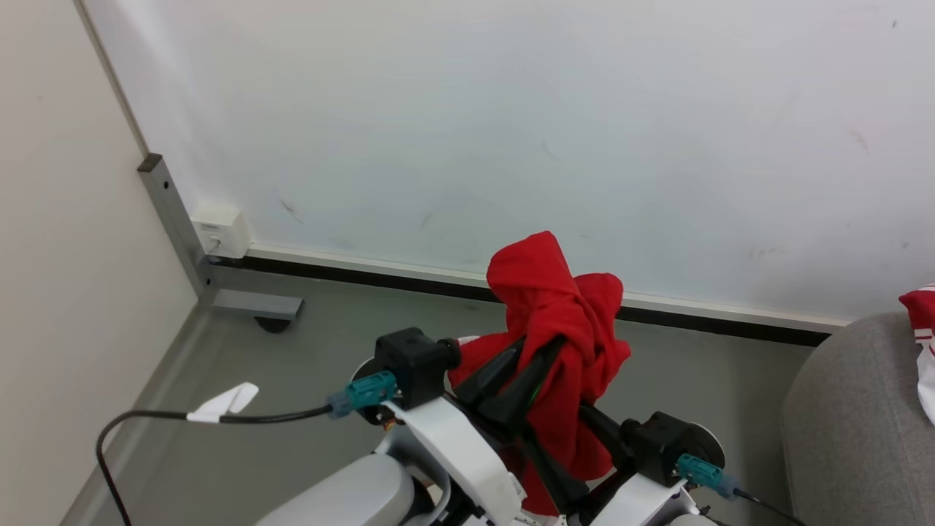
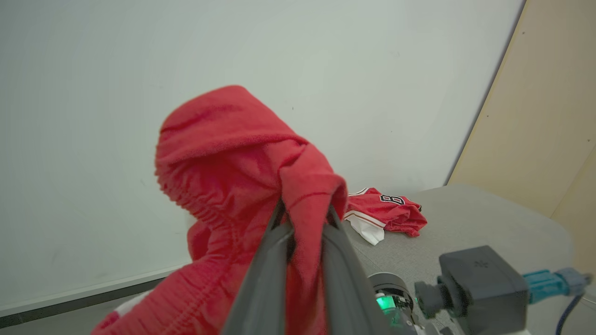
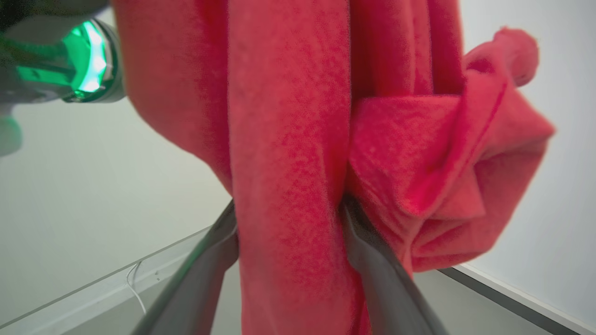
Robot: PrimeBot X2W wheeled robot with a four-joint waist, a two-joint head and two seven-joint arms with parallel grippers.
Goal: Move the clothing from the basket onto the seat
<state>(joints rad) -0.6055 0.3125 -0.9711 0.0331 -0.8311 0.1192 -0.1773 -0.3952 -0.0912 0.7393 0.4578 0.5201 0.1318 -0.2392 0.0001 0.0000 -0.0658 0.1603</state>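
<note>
The left gripper [image 1: 540,343] has its fingers pressed together on a fold of a red garment [image 1: 548,292]. In the head view the fingers point toward 1 o'clock. The garment is held clear of the floor. It stands bunched above the fingertips with its peak toward 12 o'clock, and the rest hangs past the fingers toward 6, so its long axis runs 12 to 6. In the left wrist view it folds over the fingertips, with a gathered elastic hem at about 9 o'clock of them.

The right gripper [image 3: 288,207] is spread wide. A hanging band of the same cloth passes between its two fingers, and a crumpled fold sits at 3 o'clock in that view.

A second red piece, a jersey [image 2: 386,211], lies crumpled on the grey seat [image 2: 470,223], at 3 o'clock of the left fingertips. Its long axis runs roughly 9 to 3, its dark white-edged lettering faces up, and white trim shows at its 7 o'clock end. In the head view the seat is at 4 o'clock.

Behind is a pale wall [image 1: 511,109] with a white skirting [image 1: 365,261] over a dark strip, above a grey floor [image 1: 292,409]. At 9 o'clock a beige panel [image 1: 58,292] meets a grey metal post [image 1: 172,212] beside a white socket box [image 1: 219,230]. A black cable [image 1: 277,418] with a white tag runs at 8 o'clock.
</note>
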